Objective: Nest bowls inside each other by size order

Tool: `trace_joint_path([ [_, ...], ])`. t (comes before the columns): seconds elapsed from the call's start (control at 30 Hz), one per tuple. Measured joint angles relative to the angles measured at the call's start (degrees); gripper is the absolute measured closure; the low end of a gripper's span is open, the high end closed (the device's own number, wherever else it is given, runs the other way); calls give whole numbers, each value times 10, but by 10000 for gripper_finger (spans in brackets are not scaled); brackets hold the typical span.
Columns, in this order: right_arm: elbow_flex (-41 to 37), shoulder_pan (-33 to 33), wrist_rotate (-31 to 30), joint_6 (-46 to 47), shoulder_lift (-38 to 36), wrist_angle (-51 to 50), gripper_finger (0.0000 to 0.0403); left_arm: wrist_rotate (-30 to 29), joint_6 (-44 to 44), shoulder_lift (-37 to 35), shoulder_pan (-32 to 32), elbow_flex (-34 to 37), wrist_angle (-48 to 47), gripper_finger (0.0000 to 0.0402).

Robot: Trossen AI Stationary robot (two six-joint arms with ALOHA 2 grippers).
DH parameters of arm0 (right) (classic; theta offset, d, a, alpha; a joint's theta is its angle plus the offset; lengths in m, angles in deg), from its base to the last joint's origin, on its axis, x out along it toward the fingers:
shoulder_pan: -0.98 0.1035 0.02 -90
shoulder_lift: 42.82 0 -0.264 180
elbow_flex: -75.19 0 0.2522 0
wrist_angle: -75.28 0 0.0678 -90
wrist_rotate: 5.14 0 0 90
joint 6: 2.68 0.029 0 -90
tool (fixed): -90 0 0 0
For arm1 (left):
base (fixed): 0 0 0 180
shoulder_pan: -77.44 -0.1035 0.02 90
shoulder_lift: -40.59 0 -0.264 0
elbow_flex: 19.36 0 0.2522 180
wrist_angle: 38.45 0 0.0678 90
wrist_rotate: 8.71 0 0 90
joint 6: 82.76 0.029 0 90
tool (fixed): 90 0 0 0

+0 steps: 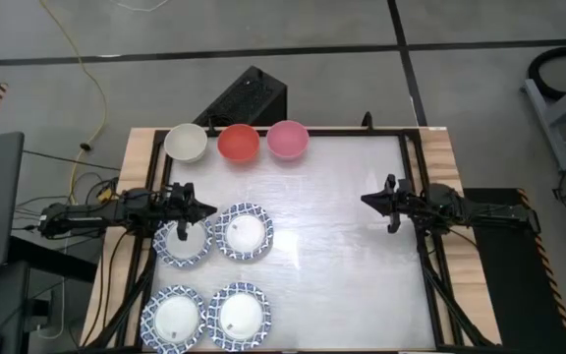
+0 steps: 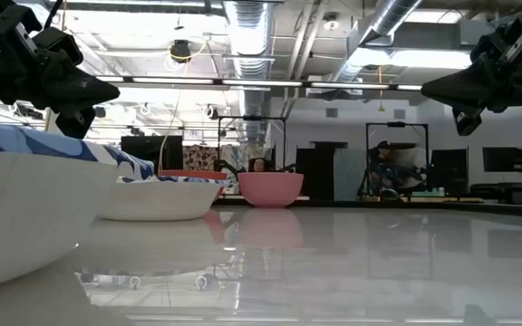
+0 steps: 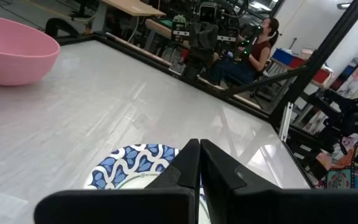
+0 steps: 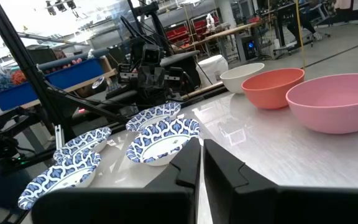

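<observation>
Left gripper over blue-patterned bowls

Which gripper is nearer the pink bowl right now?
Right. The left gripper hangs over the blue-and-white bowls, a short way from the pink bowl; the right gripper hangs slightly nearer.

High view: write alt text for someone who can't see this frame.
Seen from above, a white table holds seven separate bowls: a cream-white bowl, a red bowl and a pink bowl in a row at the far edge, and four blue-and-white patterned bowls in a square at near left. The left gripper, shut, hovers over that group; the right gripper waits at the right.
</observation>
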Motion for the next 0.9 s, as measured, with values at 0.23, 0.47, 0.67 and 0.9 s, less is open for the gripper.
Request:
trace_joint_path([
  [0.23, 0, 0, 0, 0, 0, 0, 360, -2, 158, 0, 0, 0, 0, 401],
  [0.47, 0, 0, 0, 0, 0, 0, 360, 0, 234, 0, 0, 0, 0, 401],
  [0.67, 0, 0, 0, 0, 0, 0, 360, 0, 149, 0, 0, 0, 0, 401],
  [0.9, 0, 0, 0, 0, 0, 0, 360, 0, -16, 0, 0, 0, 0, 401],
])
